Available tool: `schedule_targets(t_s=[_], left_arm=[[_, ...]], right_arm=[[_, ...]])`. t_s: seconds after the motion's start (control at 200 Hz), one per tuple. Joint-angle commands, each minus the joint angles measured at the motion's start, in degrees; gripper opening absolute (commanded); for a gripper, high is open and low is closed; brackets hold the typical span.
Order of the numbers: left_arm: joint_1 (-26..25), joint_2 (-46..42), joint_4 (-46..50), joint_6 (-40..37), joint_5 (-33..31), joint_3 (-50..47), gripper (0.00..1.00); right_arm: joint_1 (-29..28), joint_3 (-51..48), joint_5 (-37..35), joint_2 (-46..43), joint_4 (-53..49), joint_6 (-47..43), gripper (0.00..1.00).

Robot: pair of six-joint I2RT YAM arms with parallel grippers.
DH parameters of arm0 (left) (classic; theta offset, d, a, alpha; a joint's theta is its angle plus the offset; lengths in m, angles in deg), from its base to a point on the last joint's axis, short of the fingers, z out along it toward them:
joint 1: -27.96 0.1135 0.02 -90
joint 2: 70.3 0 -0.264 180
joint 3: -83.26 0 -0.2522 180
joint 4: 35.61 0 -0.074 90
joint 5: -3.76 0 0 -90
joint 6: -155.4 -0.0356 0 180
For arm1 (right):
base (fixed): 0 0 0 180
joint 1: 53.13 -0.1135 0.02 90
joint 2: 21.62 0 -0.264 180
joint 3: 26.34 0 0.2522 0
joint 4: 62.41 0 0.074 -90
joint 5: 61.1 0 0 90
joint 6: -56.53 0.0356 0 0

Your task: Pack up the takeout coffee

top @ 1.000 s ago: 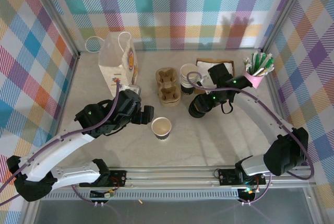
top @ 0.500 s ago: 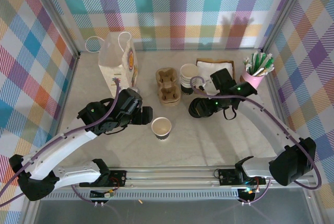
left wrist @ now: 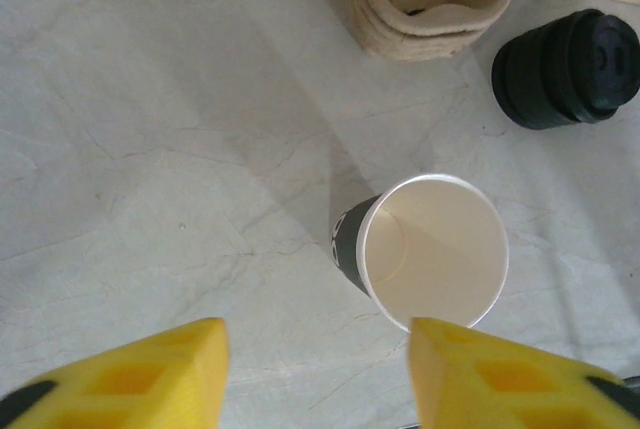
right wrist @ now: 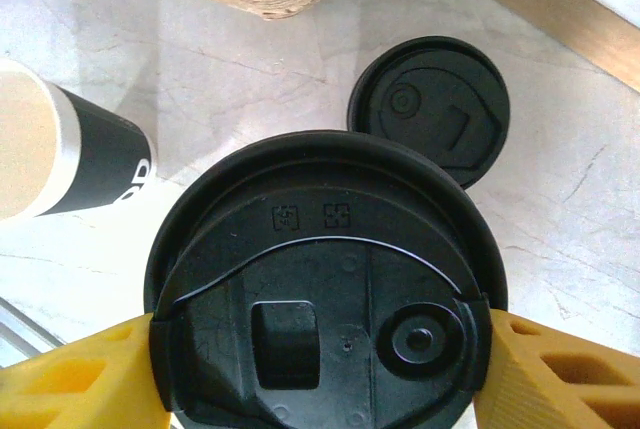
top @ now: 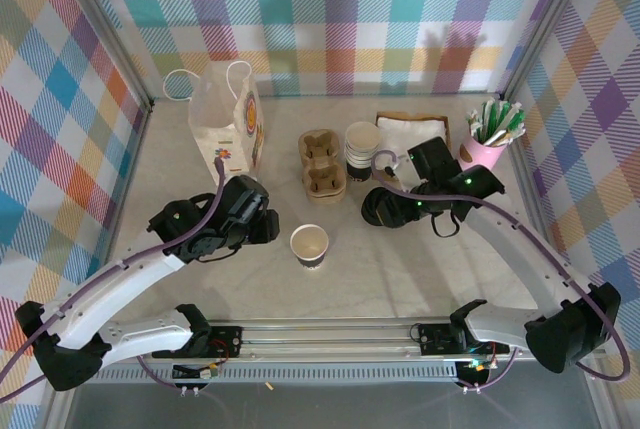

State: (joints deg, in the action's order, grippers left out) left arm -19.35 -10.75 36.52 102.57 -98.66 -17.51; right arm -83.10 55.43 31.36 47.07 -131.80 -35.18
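Easing my left hand (left wrist: 316, 367) down a little beside the takeout coffee (left wrist: 432, 249), fingers closing; it is standing lidless mid-front on the worktop (top: 400, 259). My right hand (right wrist: 320, 374) is pinching a black lid (right wrist: 320, 279), now lifting clear of the lid stack (right wrist: 430, 109), so I am judging capping comes next. White print on the cup is curving away, unreadable.

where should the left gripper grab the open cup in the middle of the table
Grip the open cup by its dark sidewall, just below the white rim, coming level from its left, where the left gripper hangs half open. It stands upright with its mouth up, so a side grip leaves the top free for the black lid clamped in the right gripper.
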Motion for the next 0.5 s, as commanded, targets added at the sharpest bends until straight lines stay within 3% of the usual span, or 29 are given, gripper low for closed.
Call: schedule_targets(t_s=[0.0,0.22,0.495], left_arm=[[0.73,-2.05,-0.09,1.26,1.33,-2.27,0.45],[1.2,-4.78,-2.64,1.52,0.91,-6.62,0.53],[2.65,-4.61,-1.06,-1.45,0.5,-5.02,0.59]], right_arm=[[-2.18,-0.73,0.76,-1.05,-1.9,2.03,0.58],[-8.26,2.44,-2.94,1.41,-2.77,4.22,0.58],[-15.43,8.15,-5.5,4.86,-2.5,6.99,0.58]])
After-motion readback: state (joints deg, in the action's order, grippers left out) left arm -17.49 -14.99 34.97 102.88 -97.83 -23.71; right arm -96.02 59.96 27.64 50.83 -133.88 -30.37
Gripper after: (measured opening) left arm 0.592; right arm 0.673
